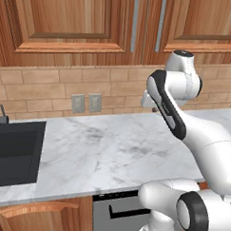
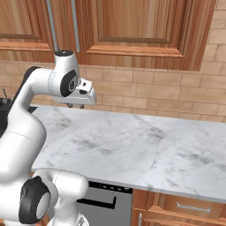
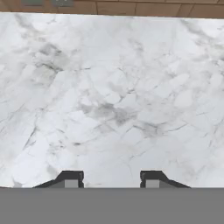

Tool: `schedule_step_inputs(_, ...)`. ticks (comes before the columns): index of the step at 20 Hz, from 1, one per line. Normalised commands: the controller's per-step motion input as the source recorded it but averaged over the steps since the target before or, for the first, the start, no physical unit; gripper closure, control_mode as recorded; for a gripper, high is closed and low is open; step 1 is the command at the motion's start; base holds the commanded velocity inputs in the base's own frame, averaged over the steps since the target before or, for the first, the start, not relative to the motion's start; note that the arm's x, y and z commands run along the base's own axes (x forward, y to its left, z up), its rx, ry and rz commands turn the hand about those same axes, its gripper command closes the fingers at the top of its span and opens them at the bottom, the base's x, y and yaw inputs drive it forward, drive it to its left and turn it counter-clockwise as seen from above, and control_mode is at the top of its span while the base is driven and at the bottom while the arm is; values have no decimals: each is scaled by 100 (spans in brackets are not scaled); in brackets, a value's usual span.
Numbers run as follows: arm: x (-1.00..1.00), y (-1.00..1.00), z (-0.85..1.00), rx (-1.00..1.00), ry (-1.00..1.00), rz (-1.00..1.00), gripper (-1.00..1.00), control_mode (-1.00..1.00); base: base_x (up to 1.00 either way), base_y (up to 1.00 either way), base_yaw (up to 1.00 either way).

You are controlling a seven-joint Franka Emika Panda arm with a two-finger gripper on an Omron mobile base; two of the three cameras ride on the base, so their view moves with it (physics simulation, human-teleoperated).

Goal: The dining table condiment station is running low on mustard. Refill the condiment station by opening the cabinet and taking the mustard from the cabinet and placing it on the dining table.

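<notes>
Cabinet (image 1: 69, 20) doors of reddish-brown wood hang shut across the top of both base views, above a tan brick backsplash (image 1: 37, 88). Slim silver bar handles (image 1: 134, 23) run upright where two doors meet; in the right base view the same pair stands at the upper left (image 2: 52, 22). Whatever is stored behind those panels is hidden.

Below the cabinet lies a white, grey-veined marble countertop (image 1: 111, 150). A black sink (image 1: 13, 151) is sunk into its left end in the left base view, with a dark faucet (image 1: 2, 113) at its back edge. Two grey wall outlets (image 1: 86, 103) sit side by side on the backsplash just above the countertop. Under the countertop front, a grey appliance panel with a dark handle (image 1: 118, 210) shows beside wooden lower doors, and in the right base view a wooden drawer with a silver pull (image 2: 187, 206) sits to the right.

The white arm bends over the countertop, its wrist level with the backsplash. The end effector (image 2: 76, 105) points down at the marble, well above it and touching nothing. In the hand view the end effector (image 3: 112, 179) has its two dark fingertips (image 3: 70, 178) set wide apart, released, with bare marble between them and a strip of backsplash along the top edge.
</notes>
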Motion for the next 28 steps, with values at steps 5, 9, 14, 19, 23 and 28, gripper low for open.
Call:
schedule_step_inputs(5, -21, 6, -1, 0, -11, 0, -100, -100, 0, 0, 0)
schedule_step_inputs(9, -17, 10, 25, 0, -44, 1, -100, -100, 0, 0, 0)
schedule_step_inputs(14, -15, 0, 79, 1, -62, 0, -100, -100, 0, 0, 0)
schedule_step_inputs(19, 0, 0, 85, 0, -62, 0, -100, -100, 0, 0, 0)
schedule_step_inputs(23, 9, -2, 76, 3, -53, 0, -100, -100, 0, 0, 0)
schedule_step_inputs(28, 37, 0, 52, 3, -48, 0, -100, -100, 0, 0, 0)
